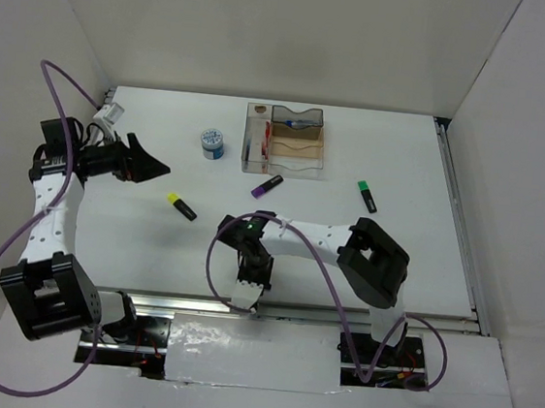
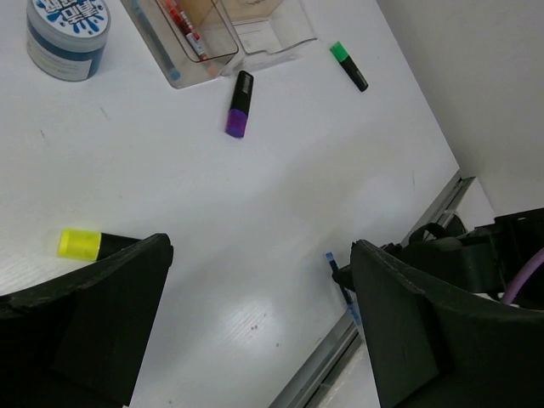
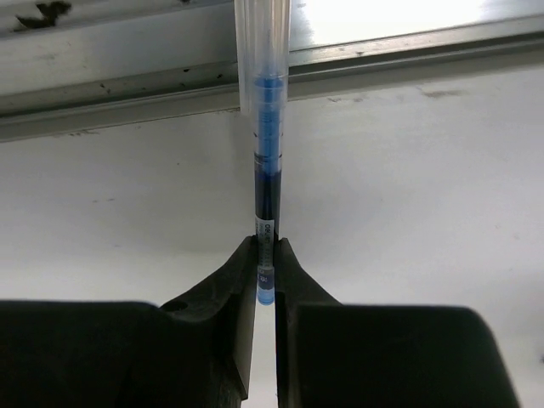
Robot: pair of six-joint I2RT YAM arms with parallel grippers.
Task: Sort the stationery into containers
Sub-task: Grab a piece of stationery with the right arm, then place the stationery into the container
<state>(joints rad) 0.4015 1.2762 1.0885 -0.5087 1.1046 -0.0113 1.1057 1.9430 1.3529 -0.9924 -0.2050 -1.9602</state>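
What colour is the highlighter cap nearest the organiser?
Purple cap on that highlighter; clearest in the left wrist view.

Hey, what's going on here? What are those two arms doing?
The robot is sorting stationery into a clear plastic organiser at the far side of the table. Its right gripper is shut on a blue pen near the table's front edge. The left gripper hangs open, holding nothing. A purple highlighter, yellow highlighter, green highlighter and round tub lie loose; a red pen is already inside the organiser.
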